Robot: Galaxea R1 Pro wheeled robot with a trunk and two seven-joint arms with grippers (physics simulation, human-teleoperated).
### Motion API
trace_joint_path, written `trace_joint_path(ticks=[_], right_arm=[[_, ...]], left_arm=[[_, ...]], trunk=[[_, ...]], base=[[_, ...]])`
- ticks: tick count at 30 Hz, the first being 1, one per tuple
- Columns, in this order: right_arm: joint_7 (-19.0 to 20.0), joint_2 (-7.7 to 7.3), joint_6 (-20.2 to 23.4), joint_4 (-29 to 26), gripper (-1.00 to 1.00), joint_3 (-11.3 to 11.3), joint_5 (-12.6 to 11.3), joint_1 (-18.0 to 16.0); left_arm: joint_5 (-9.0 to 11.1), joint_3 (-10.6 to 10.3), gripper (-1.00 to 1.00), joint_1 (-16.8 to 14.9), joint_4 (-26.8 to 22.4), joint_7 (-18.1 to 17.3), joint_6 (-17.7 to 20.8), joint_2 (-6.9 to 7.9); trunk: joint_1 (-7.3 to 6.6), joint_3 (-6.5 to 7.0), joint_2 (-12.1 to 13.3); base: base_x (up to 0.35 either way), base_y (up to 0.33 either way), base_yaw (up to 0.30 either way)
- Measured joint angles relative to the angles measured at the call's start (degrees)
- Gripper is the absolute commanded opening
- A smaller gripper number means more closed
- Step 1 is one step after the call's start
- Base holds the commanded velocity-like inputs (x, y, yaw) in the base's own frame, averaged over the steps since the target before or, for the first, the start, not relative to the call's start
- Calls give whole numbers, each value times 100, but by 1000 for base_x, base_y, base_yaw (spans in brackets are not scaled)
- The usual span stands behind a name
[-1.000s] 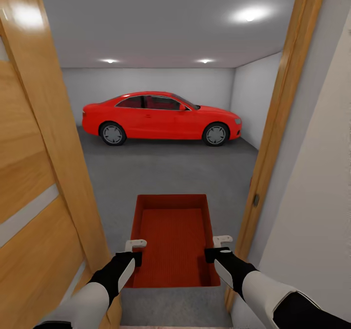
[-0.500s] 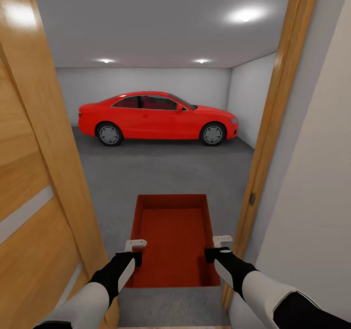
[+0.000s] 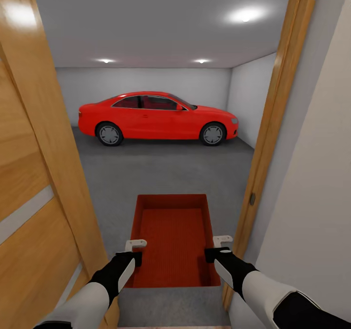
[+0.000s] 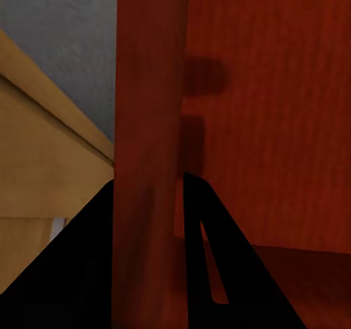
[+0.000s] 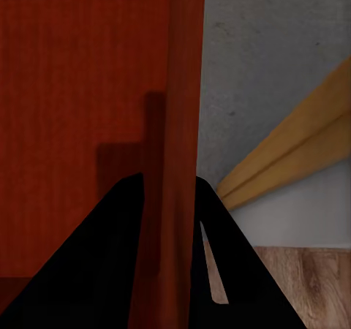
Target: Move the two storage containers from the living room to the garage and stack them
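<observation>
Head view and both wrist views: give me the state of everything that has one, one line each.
storage container: upright, open-top, empty, carried between both hands over the doorway.
left hand: shut on the container's left wall, a finger on each side.
right hand: shut on the container's right wall.
door: swung open at the left.
red car: parked at the back wall, doors shut.
ceiling lights: on.

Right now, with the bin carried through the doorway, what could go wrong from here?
The storage container hangs between the left gripper and right gripper, each pinching one side wall; uneven motion could let it slip. The open door and the door frame stand close on either side, so an elbow or the bin might clip them. The red car limits room on the garage floor ahead.
</observation>
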Motion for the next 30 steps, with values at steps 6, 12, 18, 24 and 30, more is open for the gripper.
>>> trace_joint_path(ticks=[6, 12, 18, 24, 30], right_arm=[[-1, 1, 8, -1, -100, -5, 5, 0], [0, 0, 10, 0, -100, -1, 1, 0], [0, 0, 10, -1, -100, 0, 0, 0], [0, 0, 10, 0, -100, 0, 0, 0], [0, 0, 9, 0, -100, 0, -1, 0]], left_arm=[[-6, 5, -100, 0, -1, -4, 8, 1], [1, 1, -100, 0, 0, 1, 9, 0], [2, 0, -100, 0, 0, 1, 9, 0], [1, 1, -100, 0, 0, 1, 9, 0], [1, 0, -100, 0, 0, 1, 9, 0]], trunk=[[-2, 0, -1], [-3, 0, -1], [-3, 0, -1], [-3, 0, -1], [-3, 0, -1]], base=[[123, 0, 0], [307, 0, 0], [321, 0, 0], [322, 0, 0], [322, 0, 0]])
